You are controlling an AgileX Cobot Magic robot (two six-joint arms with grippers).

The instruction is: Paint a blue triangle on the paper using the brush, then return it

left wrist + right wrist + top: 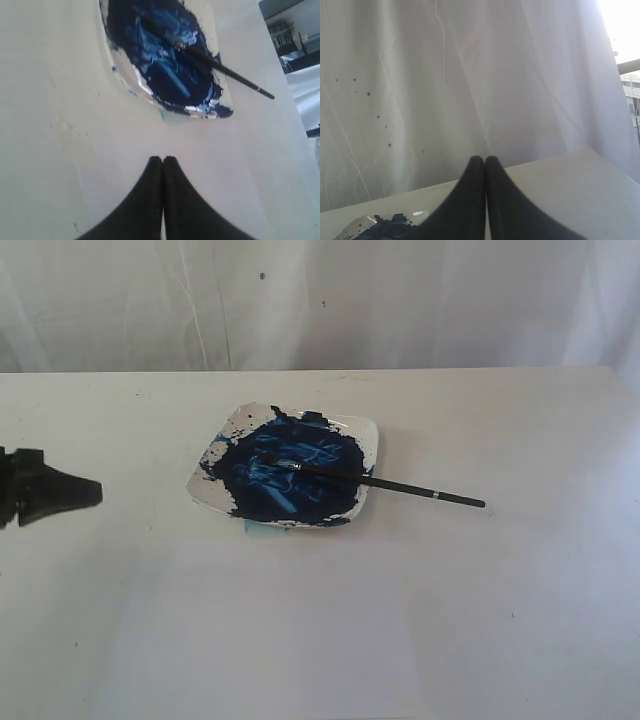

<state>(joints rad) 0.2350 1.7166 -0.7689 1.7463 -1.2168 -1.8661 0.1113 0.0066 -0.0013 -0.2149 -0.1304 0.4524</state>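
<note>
The thin black brush (pixel 400 485) lies across the white square plate (pixel 368 437). Its dark tip rests in the blue paint and its handle sticks out over the table to the right. The wrist view shows the same brush (pixel 226 73) over the plate (pixel 118 70). The white paper (pixel 380 630) lies flat in front of the plate with no blue triangle on it. My left gripper (pixel 98 490) is shut and empty at the left edge, well clear of the plate; its tips (pixel 162 159) hover left of the sheet. My right gripper (pixel 485 158) is shut, empty, raised and facing the curtain.
A white curtain (pixel 320 300) with a few dark paint specks hangs behind the table's far edge. A corner of the paint plate (pixel 370 221) shows below the right gripper. Bare table (pixel 540 420) surrounds the plate.
</note>
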